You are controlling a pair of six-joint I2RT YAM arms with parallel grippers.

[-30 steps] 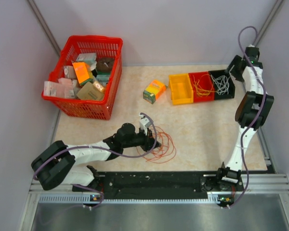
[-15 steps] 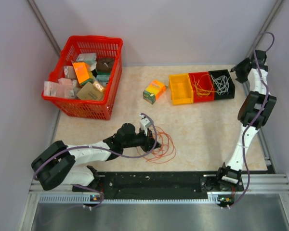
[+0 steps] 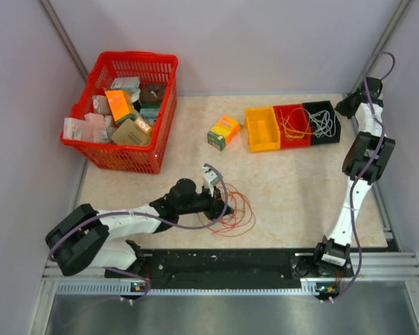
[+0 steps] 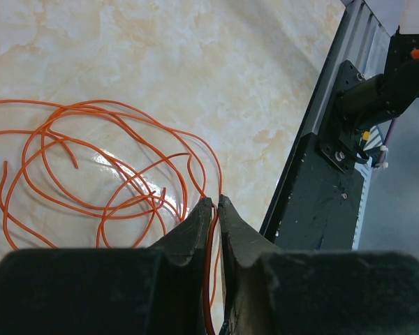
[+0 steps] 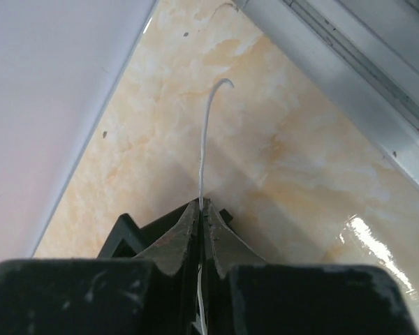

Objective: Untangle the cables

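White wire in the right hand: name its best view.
Right wrist view: the thin white wire sticks out of the shut right hand, curled tip clear. Top view cannot resolve it; left wrist view lacks it.

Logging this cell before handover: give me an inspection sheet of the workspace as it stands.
Surface: glossy marbled table.
Job's things: orange wires in loose loops by left arm; yellow wires in red bin; white wires in black bin.
Clutter: basket of packets; small box; yellow bin, looks empty.
End effectors: left end effector shut on orange wires; right end effector shut on white wire.
Cables: purple hoses along both arms.
Surroundings: plain walls; black rail at near edge.
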